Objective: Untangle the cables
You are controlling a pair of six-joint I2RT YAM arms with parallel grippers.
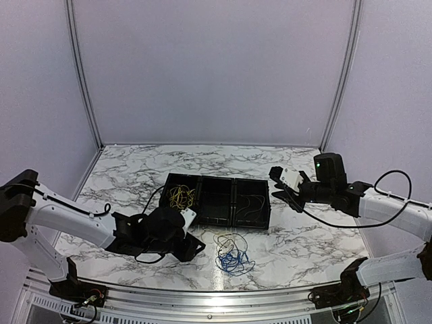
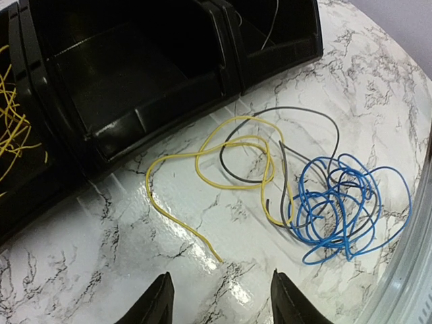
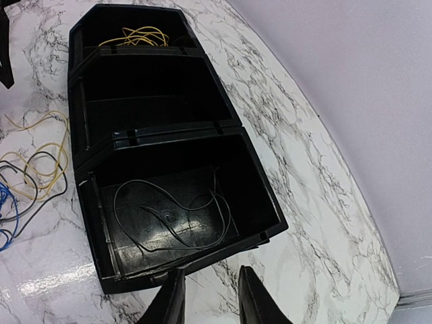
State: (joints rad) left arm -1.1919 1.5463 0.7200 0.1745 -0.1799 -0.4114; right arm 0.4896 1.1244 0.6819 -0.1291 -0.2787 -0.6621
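The cables lie in a loose tangle on the marble table in front of the black tray. In the left wrist view a yellow cable and a grey cable loop into a bunch of blue cable. My left gripper is open and empty, low over the table just short of the yellow cable's free end; it also shows in the top view. My right gripper is open and empty, held above the table beside the tray's right end.
The tray has three compartments. The left one holds yellow wires, the right one a thin grey wire, and the middle one looks empty. Booth walls close the back and sides, and a metal rail runs along the near edge.
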